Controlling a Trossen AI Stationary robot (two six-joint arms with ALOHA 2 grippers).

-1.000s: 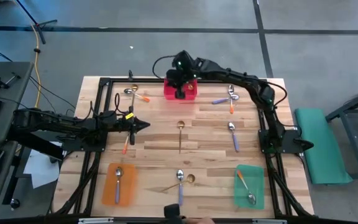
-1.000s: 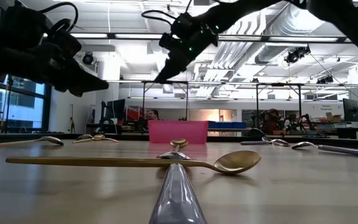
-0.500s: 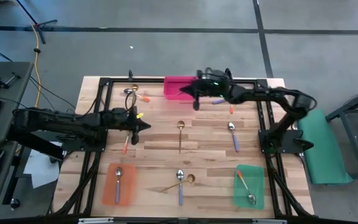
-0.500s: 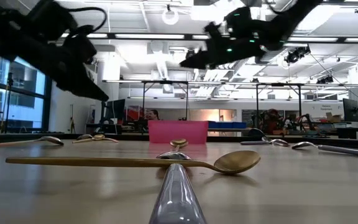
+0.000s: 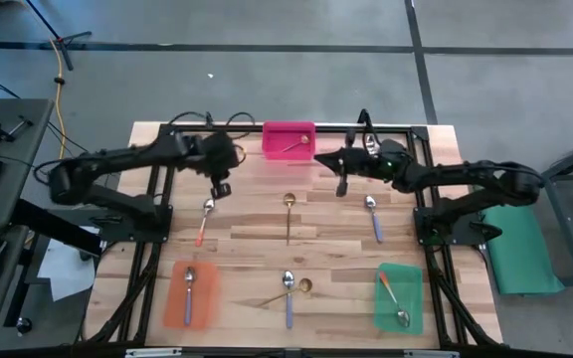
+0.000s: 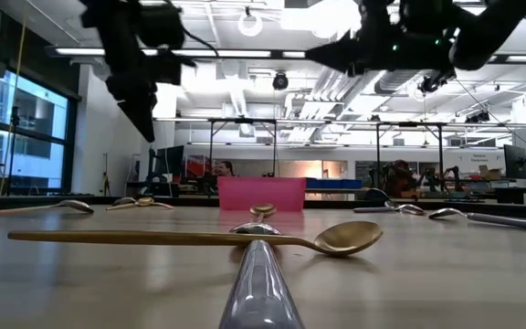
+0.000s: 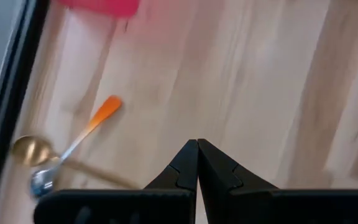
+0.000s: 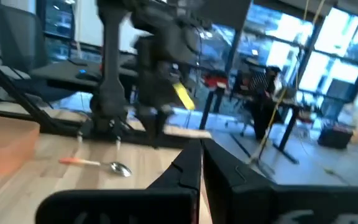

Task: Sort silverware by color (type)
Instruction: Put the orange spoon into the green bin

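Both grippers are shut, hold nothing and hang above the table's far half. My left gripper (image 5: 218, 188) (image 7: 197, 144) points down at bare wood, near an orange-handled spoon (image 7: 73, 148) that crosses a gold spoon (image 7: 31, 149). My right gripper (image 5: 321, 159) (image 8: 201, 146) points level toward the table's left, just right of the pink tray (image 5: 288, 140). A gold spoon (image 5: 292, 147) lies in that tray. Loose on the wood are an orange-handled spoon (image 5: 205, 219), a gold spoon (image 5: 288, 213), a purple-handled spoon (image 5: 373, 218), another purple-handled spoon (image 5: 287, 296) and a gold spoon (image 5: 288, 292).
An orange tray (image 5: 189, 294) at the near left holds a purple-handled spoon. A green tray (image 5: 399, 296) at the near right holds an orange-handled spoon. A black frame (image 5: 163, 149) runs along the table's sides. In the low view a gold spoon (image 6: 199, 238) lies across the foreground.
My right gripper has drawn back from over the pink tray toward the table's right, and a gold spoon now shows in that tray. My left gripper has swung toward the far edge and tipped from level to pointing down.
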